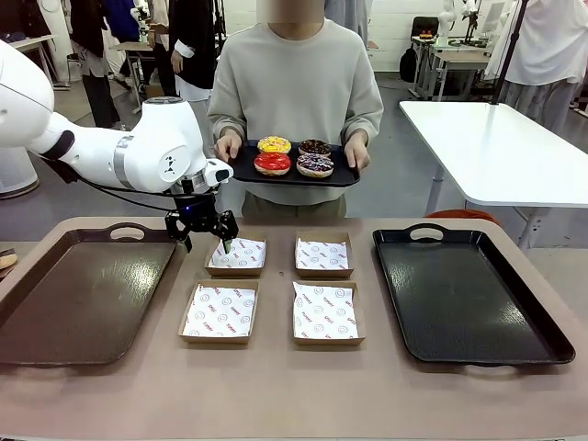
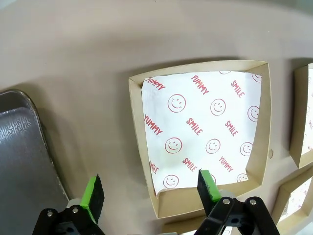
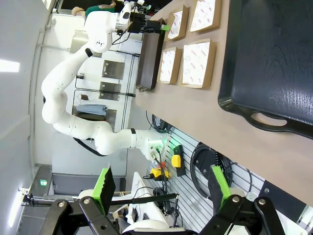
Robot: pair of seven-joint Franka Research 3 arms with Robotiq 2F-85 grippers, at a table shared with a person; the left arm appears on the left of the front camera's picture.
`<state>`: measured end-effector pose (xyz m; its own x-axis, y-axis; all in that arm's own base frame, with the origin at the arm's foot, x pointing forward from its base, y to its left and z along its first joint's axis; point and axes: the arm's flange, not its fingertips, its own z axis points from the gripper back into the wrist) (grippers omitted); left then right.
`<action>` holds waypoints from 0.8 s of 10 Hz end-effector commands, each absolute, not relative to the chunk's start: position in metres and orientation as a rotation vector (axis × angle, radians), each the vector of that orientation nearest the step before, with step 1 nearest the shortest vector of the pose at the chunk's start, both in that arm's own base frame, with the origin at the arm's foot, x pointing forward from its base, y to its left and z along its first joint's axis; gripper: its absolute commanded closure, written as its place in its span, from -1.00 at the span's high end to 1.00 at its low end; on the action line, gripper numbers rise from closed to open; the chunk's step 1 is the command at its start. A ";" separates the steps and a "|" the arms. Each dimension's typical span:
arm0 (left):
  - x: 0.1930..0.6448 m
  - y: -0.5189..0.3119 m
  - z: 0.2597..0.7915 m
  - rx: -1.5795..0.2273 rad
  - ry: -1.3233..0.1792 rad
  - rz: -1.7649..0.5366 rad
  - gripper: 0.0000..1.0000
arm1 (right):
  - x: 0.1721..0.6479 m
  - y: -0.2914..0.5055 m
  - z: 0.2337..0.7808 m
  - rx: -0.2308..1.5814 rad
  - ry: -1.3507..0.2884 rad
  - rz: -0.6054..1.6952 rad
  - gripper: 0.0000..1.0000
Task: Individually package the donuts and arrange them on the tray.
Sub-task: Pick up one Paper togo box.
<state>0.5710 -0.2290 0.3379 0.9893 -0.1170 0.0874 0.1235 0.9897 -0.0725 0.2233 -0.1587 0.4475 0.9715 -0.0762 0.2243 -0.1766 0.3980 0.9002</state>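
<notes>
Donuts (image 1: 294, 156) sit on the person's held tray (image 1: 342, 176) beyond the desk (image 1: 276, 386), both left tool (image 1: 205, 241) and right tool (image 3: 161, 188) wide open and empty, the left low over a lined box (image 1: 235, 271) whose paper (image 2: 205, 127) a finger (image 2: 93, 193) could snag and drag
</notes>
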 end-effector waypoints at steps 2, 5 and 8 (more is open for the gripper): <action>0.570 -0.228 0.339 -0.076 -0.079 -0.121 1.00 | 0.224 -0.159 0.448 1.174 -0.257 0.075 1.00; 0.571 -0.229 0.338 -0.077 -0.081 -0.121 1.00 | 0.224 -0.159 0.448 1.174 -0.257 0.075 1.00; 0.577 -0.232 0.338 -0.027 -0.080 -0.083 1.00 | 0.224 -0.159 0.448 1.174 -0.257 0.075 1.00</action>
<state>0.5720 -0.2265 0.3380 0.9905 -0.1104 0.0817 0.1160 0.9910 -0.0671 0.2233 -0.1587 0.4475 0.9715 -0.0762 0.2243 -0.1766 0.3980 0.9002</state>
